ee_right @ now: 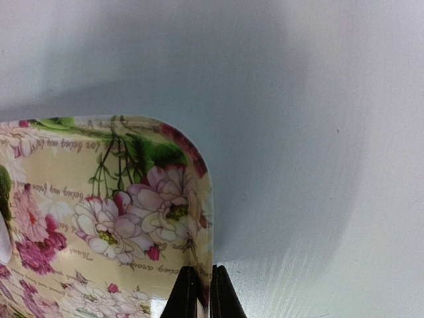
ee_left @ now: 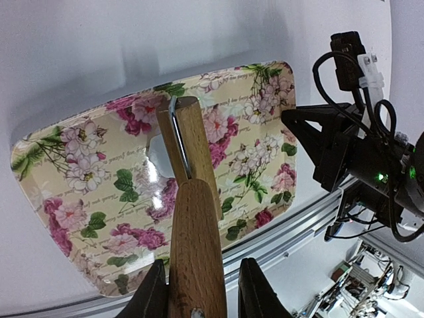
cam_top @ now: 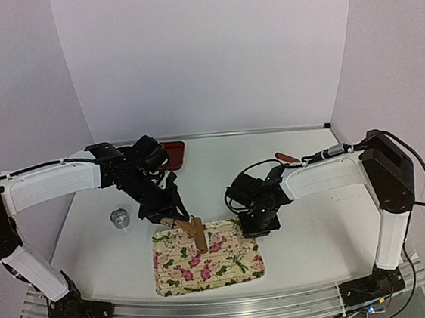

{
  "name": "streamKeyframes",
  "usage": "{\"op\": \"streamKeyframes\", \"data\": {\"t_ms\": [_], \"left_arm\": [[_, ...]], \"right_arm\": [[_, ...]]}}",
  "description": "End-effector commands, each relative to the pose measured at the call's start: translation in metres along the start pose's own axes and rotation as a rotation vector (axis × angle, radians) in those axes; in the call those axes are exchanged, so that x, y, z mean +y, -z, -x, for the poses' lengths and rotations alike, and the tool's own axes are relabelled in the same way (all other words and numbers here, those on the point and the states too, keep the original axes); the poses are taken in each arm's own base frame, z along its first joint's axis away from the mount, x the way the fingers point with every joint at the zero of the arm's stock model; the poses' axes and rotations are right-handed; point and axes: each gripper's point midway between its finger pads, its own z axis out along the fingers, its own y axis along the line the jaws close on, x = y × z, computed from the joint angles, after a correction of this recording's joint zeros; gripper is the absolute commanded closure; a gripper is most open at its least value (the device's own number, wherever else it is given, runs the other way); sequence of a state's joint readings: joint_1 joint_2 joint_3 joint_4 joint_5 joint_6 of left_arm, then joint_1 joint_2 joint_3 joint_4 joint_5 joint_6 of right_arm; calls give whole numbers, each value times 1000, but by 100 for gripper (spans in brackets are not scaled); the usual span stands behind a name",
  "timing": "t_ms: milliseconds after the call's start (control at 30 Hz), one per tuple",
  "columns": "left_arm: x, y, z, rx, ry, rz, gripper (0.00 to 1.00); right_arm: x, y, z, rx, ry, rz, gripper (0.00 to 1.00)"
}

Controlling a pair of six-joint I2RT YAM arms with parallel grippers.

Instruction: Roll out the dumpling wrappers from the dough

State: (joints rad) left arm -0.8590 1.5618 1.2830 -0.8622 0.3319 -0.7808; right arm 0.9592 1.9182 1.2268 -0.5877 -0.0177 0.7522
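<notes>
My left gripper [cam_top: 174,218] [ee_left: 199,291] is shut on the handle of a wooden rolling pin [cam_top: 198,233] [ee_left: 191,149]. It holds the pin tilted over the far middle of a floral tray [cam_top: 231,267] [ee_left: 258,165]. A small white piece of dough [ee_left: 158,154] lies on the tray under the pin's roller. The pin hides most of it, and its edge shows in the right wrist view [ee_right: 2,242]. No separate round wrapper disc is in view. My right gripper [cam_top: 252,227] [ee_right: 199,295] is shut on the tray's rim [ee_right: 202,218] at its far right corner.
A metal ring cutter [cam_top: 120,217] stands on the table left of the tray. A dark red tray [cam_top: 175,152] sits at the back behind my left arm. A small red-brown object [cam_top: 287,157] lies behind my right arm. The aluminium table rail [cam_top: 228,309] runs along the near edge.
</notes>
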Motion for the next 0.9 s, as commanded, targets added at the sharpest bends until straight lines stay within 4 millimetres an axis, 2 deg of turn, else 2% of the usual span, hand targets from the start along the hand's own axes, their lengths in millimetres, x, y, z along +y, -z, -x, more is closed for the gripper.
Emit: {"op": "streamKeyframes", "data": {"t_ms": [0,133,500,867], "left_arm": [[-20,9,8,-75,69,-110,100],[-12,6,7,-86,124,-87,100],[-7,-5,7,-79,179,-85,100],[15,-18,0,-63,200,-8,100]], "right_arm": [[-8,6,8,-47,34,-71,100],[-8,5,10,-50,41,-75,100],[-8,2,10,-50,44,-84,100],[-9,1,9,-48,39,-86,100]]}}
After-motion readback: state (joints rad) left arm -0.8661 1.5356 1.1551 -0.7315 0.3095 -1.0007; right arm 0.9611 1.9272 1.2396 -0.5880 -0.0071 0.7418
